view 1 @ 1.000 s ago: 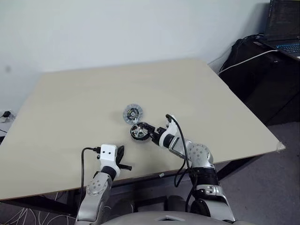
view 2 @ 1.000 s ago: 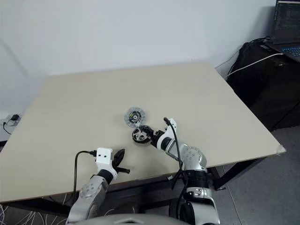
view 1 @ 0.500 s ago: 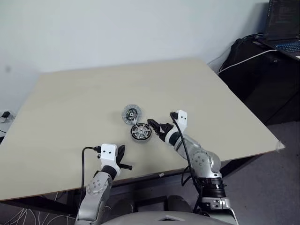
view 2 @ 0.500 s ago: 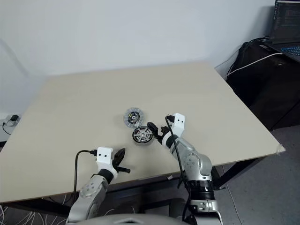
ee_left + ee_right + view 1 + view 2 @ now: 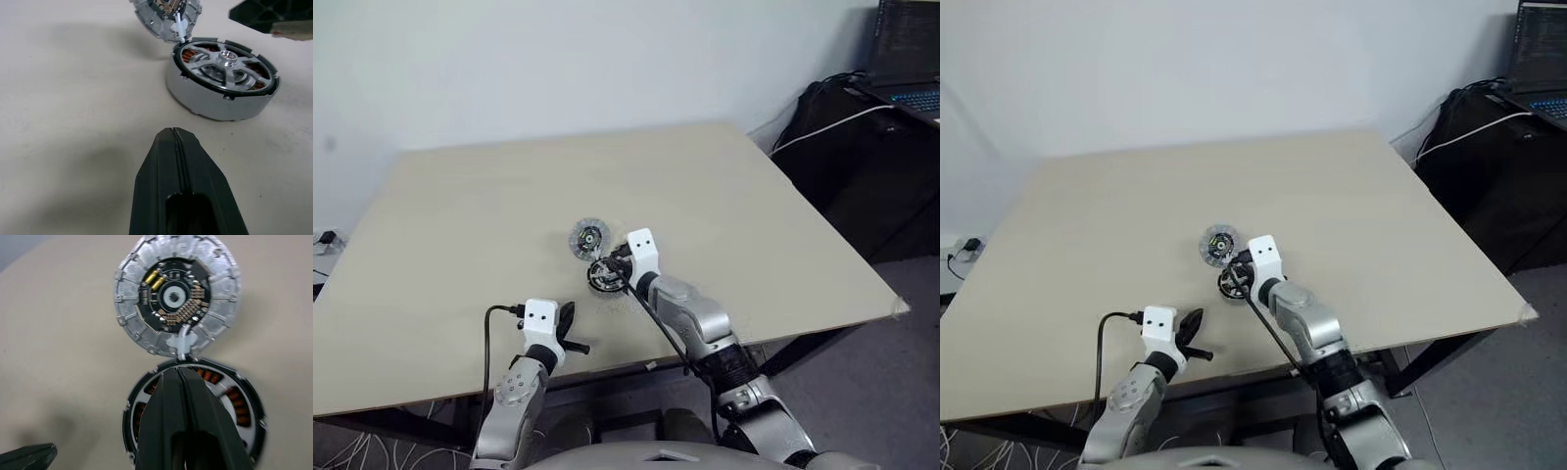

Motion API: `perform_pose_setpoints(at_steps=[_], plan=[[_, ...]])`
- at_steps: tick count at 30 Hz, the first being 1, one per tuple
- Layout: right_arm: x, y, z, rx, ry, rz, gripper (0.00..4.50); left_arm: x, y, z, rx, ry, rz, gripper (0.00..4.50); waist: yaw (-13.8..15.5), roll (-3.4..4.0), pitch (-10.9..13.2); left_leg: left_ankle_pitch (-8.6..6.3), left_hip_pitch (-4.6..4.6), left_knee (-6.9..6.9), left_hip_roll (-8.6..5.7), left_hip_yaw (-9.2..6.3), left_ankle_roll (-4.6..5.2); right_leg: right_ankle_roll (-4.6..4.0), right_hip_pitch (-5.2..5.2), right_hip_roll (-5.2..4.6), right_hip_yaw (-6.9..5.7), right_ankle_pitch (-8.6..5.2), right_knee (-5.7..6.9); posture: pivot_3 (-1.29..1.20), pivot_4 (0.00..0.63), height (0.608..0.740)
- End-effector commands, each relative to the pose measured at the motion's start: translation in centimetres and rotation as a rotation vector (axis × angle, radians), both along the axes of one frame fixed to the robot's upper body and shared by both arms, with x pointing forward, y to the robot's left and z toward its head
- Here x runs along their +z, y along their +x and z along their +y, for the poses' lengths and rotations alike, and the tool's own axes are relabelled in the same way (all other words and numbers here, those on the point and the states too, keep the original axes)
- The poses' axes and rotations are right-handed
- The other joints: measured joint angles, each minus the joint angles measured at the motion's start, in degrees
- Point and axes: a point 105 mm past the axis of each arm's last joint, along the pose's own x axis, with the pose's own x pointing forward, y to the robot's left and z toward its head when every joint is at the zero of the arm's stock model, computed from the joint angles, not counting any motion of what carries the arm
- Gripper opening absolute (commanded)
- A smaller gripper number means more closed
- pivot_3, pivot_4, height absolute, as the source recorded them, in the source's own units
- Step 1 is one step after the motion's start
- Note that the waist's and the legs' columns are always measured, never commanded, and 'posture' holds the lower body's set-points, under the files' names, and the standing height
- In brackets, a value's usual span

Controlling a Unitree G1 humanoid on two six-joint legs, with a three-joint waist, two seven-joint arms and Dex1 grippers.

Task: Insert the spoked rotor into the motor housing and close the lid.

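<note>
The round motor housing (image 5: 222, 81) lies on the table with the silver spoked rotor (image 5: 226, 61) seated inside it, copper windings showing between the spokes. Its lid (image 5: 176, 293) stands open and tilted beside it, circuit side up, joined to the housing's far rim by a white hinge. My right gripper (image 5: 177, 372) hovers over the housing with its tips near the hinge side, fingers shut and empty; I cannot tell whether it touches the rotor. My left gripper (image 5: 173, 134) rests shut and empty near the table's front edge, short of the housing (image 5: 604, 277).
The beige table (image 5: 754, 196) stretches wide on all sides of the motor. A dark desk with a laptop (image 5: 906, 59) and cables stands past the table's right edge. A white wall rises behind the table.
My right gripper drew back to the right of the housing, then swung left over it, rolled its wrist and shut its fingers. The left arm has kept still.
</note>
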Motion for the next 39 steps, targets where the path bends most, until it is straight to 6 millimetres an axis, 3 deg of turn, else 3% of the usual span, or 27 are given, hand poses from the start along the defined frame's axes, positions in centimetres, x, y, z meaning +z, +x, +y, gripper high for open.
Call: perform_pose_setpoints(at_steps=[1, 6, 14, 17, 24, 27, 29, 36, 39], plan=[[2.0, 1.3, 1.1, 0.030, 0.003, -0.087, 0.01, 1.5, 0.6, 0.1, 0.006, -0.009, -0.059, 0.00, 0.0, 0.00, 0.0, 0.00, 0.00, 0.00, 0.00, 0.00, 0.00, -0.01, -0.01, 0.00, 0.00, 0.00, 0.00, 0.00, 0.000, 0.740], [1.5, 1.8, 1.4, 0.041, -0.027, -0.083, 0.01, 1.5, 0.5, 0.1, 0.011, -0.010, -0.059, 0.00, -0.1, 0.00, 0.0, 0.00, 0.00, -0.04, 0.01, -0.03, -0.01, -0.04, -0.02, 0.02, -0.01, -0.01, 0.01, 0.00, 0.000, 0.740], [-2.4, 0.7, 0.8, 0.067, -0.137, 0.035, 0.01, 1.6, 0.5, 0.2, 0.022, -0.015, -0.062, 0.00, -0.2, 0.04, 0.0, 0.00, 0.03, -0.03, 0.00, -0.02, -0.01, -0.07, -0.03, 0.02, 0.00, -0.01, 0.07, 0.00, 0.000, 0.740], [-2.8, 0.4, 0.7, 0.068, -0.147, 0.053, 0.01, 1.6, 0.6, 0.2, 0.024, -0.015, -0.062, 0.00, -0.2, 0.01, -0.1, 0.00, 0.08, -0.03, 0.00, -0.02, -0.02, -0.06, 0.03, 0.01, 0.00, -0.02, 0.08, 0.00, 0.000, 0.740], [1.8, 1.2, 1.6, 0.093, -0.011, -0.103, 0.01, 1.6, 0.6, 0.1, 0.017, -0.016, -0.059, 0.00, -0.3, 0.01, -0.1, 0.00, 0.11, -0.02, 0.00, -0.02, -0.02, -0.06, 0.06, 0.02, 0.00, -0.02, 0.09, 0.00, 0.000, 0.740], [2.8, 1.3, 1.8, 0.096, 0.024, -0.128, 0.01, 1.5, 0.6, 0.1, 0.015, -0.017, -0.058, 0.00, -0.2, 0.00, -0.1, 0.00, 0.10, -0.02, 0.00, -0.02, -0.02, -0.05, 0.04, 0.02, 0.00, -0.02, 0.10, 0.00, 0.000, 0.740], [2.3, 1.1, 1.9, 0.107, 0.007, -0.111, 0.01, 1.5, 0.6, 0.1, 0.014, -0.018, -0.058, 0.00, -0.3, 0.00, -0.1, 0.00, 0.10, -0.02, 0.00, -0.03, -0.02, -0.05, 0.04, 0.02, 0.00, -0.02, 0.10, 0.00, 0.000, 0.740], [-2.4, -0.3, 1.4, 0.127, -0.101, 0.044, 0.01, 1.6, 0.7, 0.0, 0.019, -0.023, -0.060, 0.00, -0.2, 0.00, -0.1, 0.01, 0.10, -0.02, 0.00, -0.02, -0.03, -0.06, 0.05, 0.02, 0.00, -0.02, 0.11, 0.00, 0.000, 0.740], [-3.0, -0.4, 1.2, 0.124, -0.119, 0.069, 0.01, 1.5, 0.6, 0.0, 0.024, -0.025, -0.061, 0.00, -0.2, -0.01, -0.1, 0.01, 0.11, -0.02, 0.00, -0.02, -0.03, -0.07, 0.05, 0.01, 0.01, -0.02, 0.13, 0.00, 0.000, 0.740]])
